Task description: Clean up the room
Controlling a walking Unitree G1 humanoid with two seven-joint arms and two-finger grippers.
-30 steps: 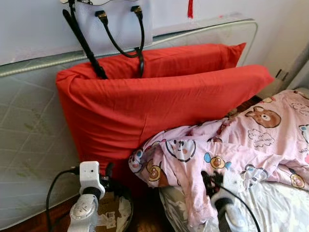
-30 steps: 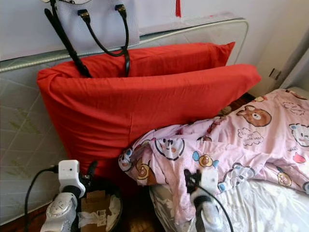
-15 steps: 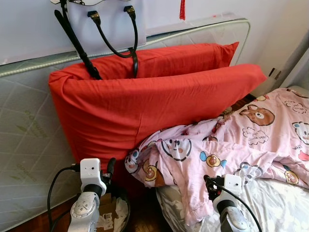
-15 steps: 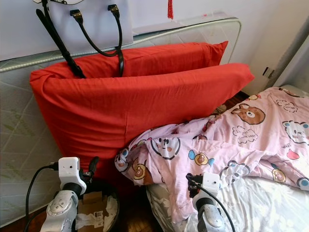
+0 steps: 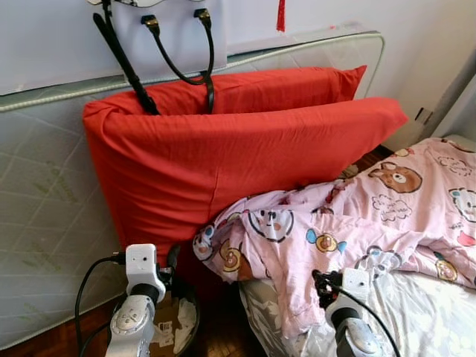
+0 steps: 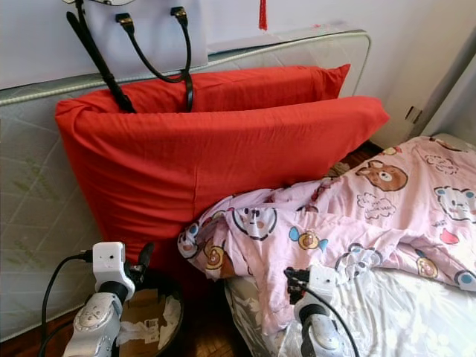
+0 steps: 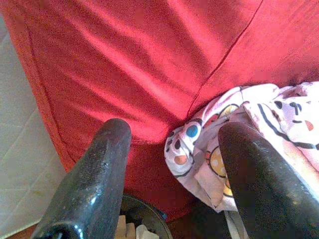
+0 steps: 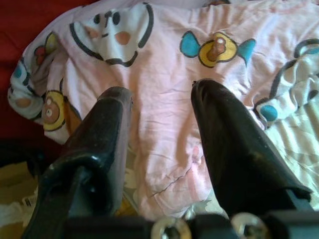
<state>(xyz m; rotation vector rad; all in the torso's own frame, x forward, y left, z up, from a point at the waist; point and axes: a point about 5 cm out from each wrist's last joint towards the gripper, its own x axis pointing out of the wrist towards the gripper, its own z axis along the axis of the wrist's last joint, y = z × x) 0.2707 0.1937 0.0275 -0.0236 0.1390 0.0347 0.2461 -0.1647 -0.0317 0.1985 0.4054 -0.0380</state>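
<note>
Left wrist view: left claw point(image 7: 169, 164) spread wide, holding nothing; red pillow point(image 7: 149, 64) straight ahead past both fingers, pink blanket point(image 7: 249, 129) bunched just beyond the one finger point(image 7: 259, 184), rim of a dark bin point(image 7: 144, 219) low between the fingers, pale mattress point(image 7: 15, 124) off past the other finger. Right wrist view: right claw point(image 8: 162, 134) likewise open and empty, poised just over the blanket's point(image 8: 164, 64) cartoon-printed folds, not touching as far as can be told; red showing beyond the blanket's edge; scraps of cardboard and paper down beside one finger point(image 8: 94, 149). Head views: left claw point(image 5: 172, 262) low beside the pillow's point(image 5: 238, 156) lower corner, above the bin point(image 6: 156, 316) of cardboard and paper; right claw point(image 5: 321, 282) at the blanket's point(image 5: 357, 223) hanging edge, over the bed point(image 5: 424, 312); blanket spread ahead and to the right of that claw, draped off the bed corner toward the pillow; mattress point(image 5: 44, 223) upright behind the pillow; black bag straps point(image 5: 149, 52) hanging onto the pillow's top, well above the left claw.
</note>
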